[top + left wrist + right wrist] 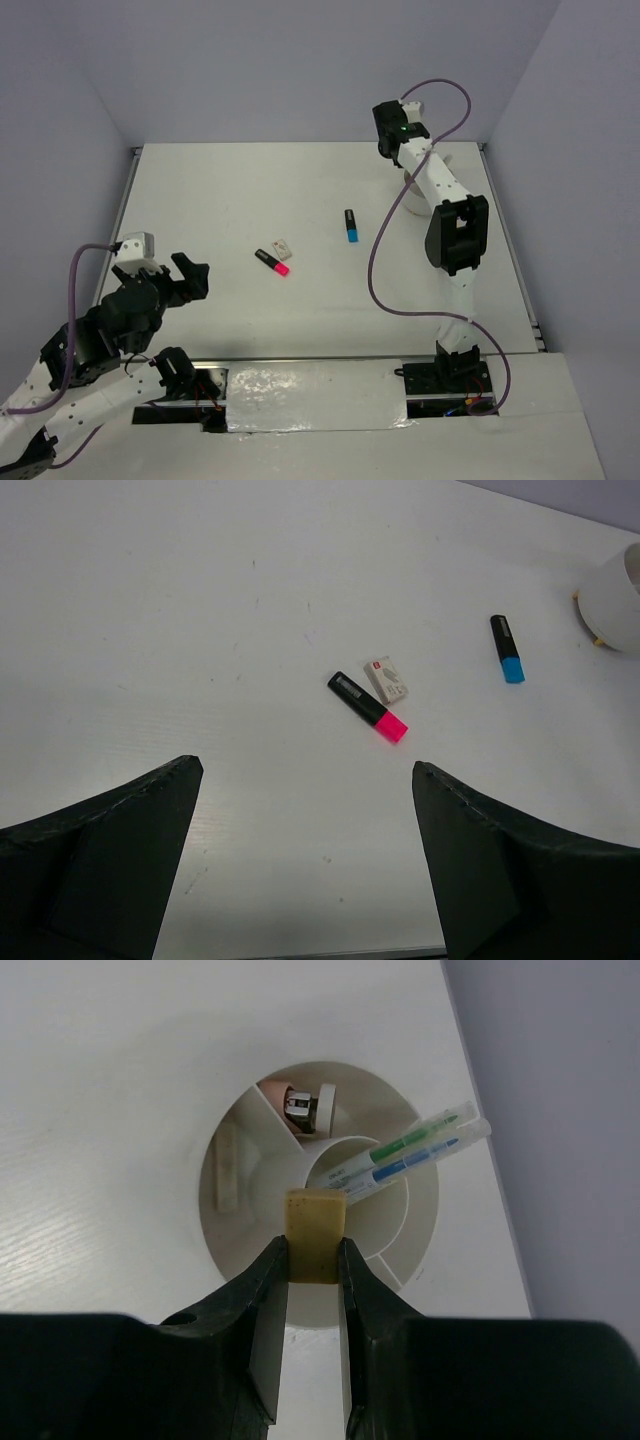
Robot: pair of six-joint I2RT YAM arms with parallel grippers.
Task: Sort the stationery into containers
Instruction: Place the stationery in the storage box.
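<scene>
Black right claw [313, 1250] clamps a tan eraser [314, 1222], held over the round white bowl [400, 1245] at the bench's far right. Behind it, two thin pens [420, 1145], green and blue, lean out of the bowl's central cup; a pinkish eraser [275, 1093] sits in the far compartment. Left claw [305, 768] gapes wide, holding nothing, above the near-left bench [150, 630]. Mid-bench lies a pink-and-black highlighter [368, 707], a small white eraser [386, 679] just beside it, and a blue-and-black highlighter [507, 648] nearer the bowl.
</scene>
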